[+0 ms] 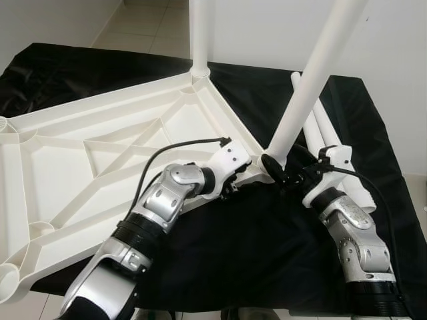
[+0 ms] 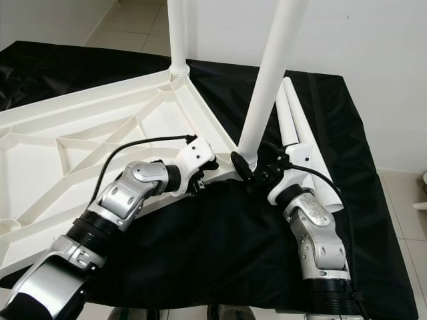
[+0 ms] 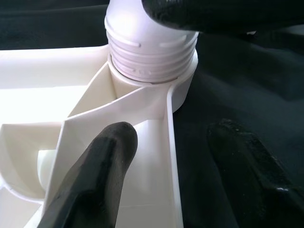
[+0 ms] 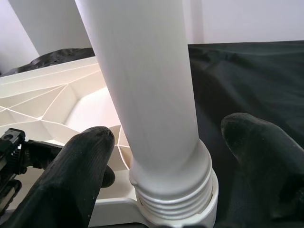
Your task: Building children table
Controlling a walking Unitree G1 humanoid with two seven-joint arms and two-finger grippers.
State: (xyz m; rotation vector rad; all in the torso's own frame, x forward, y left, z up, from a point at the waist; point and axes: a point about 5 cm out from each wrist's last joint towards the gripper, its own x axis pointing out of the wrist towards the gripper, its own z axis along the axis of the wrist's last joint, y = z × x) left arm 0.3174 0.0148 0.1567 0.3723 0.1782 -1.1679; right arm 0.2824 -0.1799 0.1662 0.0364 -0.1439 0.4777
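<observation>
The white tabletop (image 1: pixel 100 153) lies upside down on a black cloth. One white leg (image 1: pixel 199 33) stands upright in its far corner socket. A second leg (image 1: pixel 313 80) leans in the near right corner socket, its threaded end (image 4: pixel 175 199) partly showing above the collar. My right gripper (image 1: pixel 280 170) is open, with one finger on each side of this leg's base. My left gripper (image 1: pixel 230 190) is open and straddles the tabletop's rim (image 3: pixel 170 142) just beside that socket, one finger inside the ribbed underside and one outside over the cloth.
Two loose white legs (image 1: pixel 327 133) lie side by side on the black cloth (image 1: pixel 267 253) at the right. The cloth ends near the right, with a white wall behind and tiled floor (image 1: pixel 133 27) at the far left.
</observation>
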